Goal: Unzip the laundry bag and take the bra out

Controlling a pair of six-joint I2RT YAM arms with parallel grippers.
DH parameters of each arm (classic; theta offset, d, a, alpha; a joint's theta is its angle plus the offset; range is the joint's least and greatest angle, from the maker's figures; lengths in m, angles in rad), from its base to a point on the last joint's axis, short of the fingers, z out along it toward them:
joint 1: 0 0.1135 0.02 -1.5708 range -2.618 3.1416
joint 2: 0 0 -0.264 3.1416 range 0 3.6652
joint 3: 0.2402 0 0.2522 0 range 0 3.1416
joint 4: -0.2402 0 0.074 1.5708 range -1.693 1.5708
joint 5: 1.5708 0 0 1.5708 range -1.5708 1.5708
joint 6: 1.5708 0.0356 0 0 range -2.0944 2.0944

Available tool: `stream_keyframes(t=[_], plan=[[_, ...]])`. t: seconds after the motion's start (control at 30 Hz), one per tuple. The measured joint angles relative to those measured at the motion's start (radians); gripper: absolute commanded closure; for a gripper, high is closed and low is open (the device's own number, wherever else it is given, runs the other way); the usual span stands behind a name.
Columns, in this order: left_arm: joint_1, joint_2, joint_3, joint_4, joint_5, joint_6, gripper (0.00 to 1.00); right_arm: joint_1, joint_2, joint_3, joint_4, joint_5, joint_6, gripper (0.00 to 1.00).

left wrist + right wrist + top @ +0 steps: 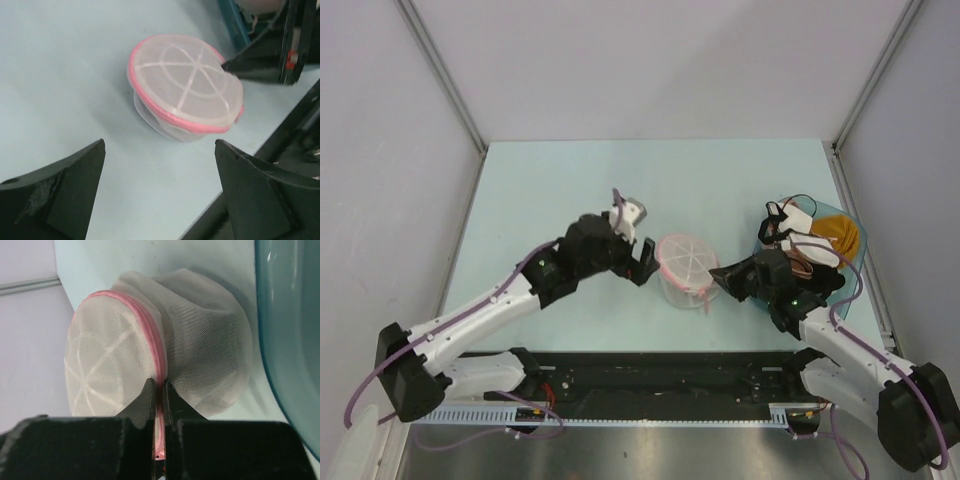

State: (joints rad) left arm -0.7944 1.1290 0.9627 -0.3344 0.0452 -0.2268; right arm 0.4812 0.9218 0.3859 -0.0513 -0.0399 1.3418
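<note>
Early stage of the task. The bag (pixel 684 266), one white mesh pouch of two domed halves joined at a pink rim, sits on the table (pixel 550 180) between the two grippers, just left of the basin (pixel 847 232). The right gripper (pixel 160 388) is closed, its fingertips pinching the pink zip (pixel 156 347) at the bag's near edge. Whether they hold the slider itself cannot be told. The left gripper (pixel 160 150) has its jaws spread wide and holds nothing, poised just beside the bag on the far side from the right gripper without touching it. Along the stretch shown in the right wrist view the zip looks closed, so unzipping is judged barely begun, if at all. The bra is not to be made out through the mesh, and nothing has been drawn out. Remaining: run the zip round the rim, part the halves, lift the bra clear. Count: one bag, one zip, two grippers, one basin holding one orange cloth (pixel 842 232) and a few smaller pieces that are too small to name.
</note>
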Motion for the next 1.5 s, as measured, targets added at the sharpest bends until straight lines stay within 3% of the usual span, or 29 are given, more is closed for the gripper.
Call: stream_keyframes(t=[0.2,0.43,0.67,0.87,1.13,1.27,1.4,1.5], plan=[[-0.285,-0.081,-0.220,0.201,-0.237,0.302,0.02,-0.082,-0.024,0.005,-0.011,-0.029,-0.016,1.00],[-0.407,-0.028,-0.243,0.408,-0.372,0.629,0.03,-0.114,-0.074,0.005,-0.048,-0.054,-0.035,1.00],[-0.509,0.053,-0.281,0.587,-0.373,0.891,0.02,-0.115,-0.074,0.005,-0.052,-0.074,-0.038,1.00],[-0.518,0.144,-0.282,0.625,-0.325,0.978,0.01,-0.115,-0.074,0.005,-0.051,-0.082,-0.038,1.00],[-0.519,0.282,-0.222,0.618,-0.296,0.987,0.04,-0.115,-0.075,0.005,-0.051,-0.086,-0.037,1.00],[-0.519,0.347,-0.185,0.630,-0.306,0.987,0.15,-0.115,-0.087,0.005,-0.058,-0.086,-0.037,1.00],[-0.518,0.394,-0.182,0.671,-0.340,0.995,0.41,-0.117,-0.110,0.005,-0.080,-0.081,-0.038,1.00],[-0.518,0.405,-0.182,0.698,-0.360,0.995,0.56,-0.118,-0.128,0.005,-0.103,-0.080,-0.040,1.00]])
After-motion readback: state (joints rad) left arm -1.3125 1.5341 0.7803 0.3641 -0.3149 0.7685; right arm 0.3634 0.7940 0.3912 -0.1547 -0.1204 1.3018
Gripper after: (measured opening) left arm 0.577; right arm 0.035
